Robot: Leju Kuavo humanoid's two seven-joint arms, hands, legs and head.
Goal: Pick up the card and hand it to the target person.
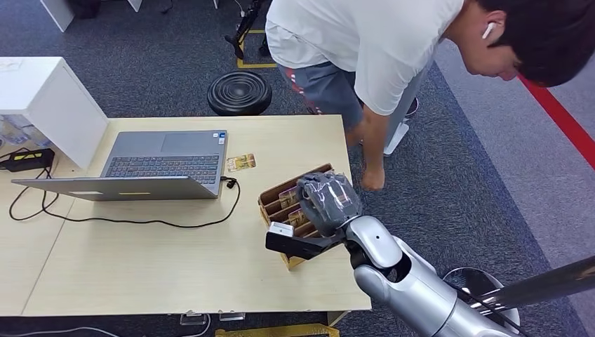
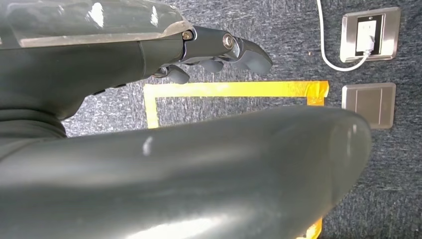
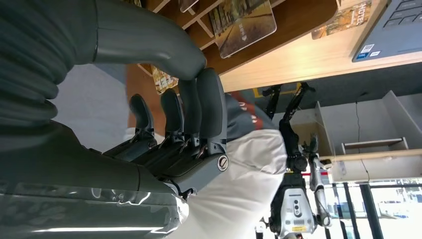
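The right hand (image 1: pixel 328 202) is hovering over the wooden card holder (image 1: pixel 291 203) at the right edge of the table (image 1: pixel 140 267); whether its curled fingers (image 3: pixel 199 107) are gripping anything, I cannot tell. Cards (image 3: pixel 242 22) are standing in the holder's slots. One more card (image 1: pixel 241 163) is lying flat beside the laptop (image 1: pixel 158 165). A person (image 1: pixel 379 49) is bending over near the table's far right corner. The left hand (image 2: pixel 209 50) is hanging over the carpet with loosely bent fingers, holding nothing.

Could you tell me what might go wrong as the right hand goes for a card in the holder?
The right hand covers much of the card holder, which sits near the table edge; a clumsy grasp could push it off. The cards stand loosely in separate slots, so one might tip away from the fingers. The person leans close, risking contact.
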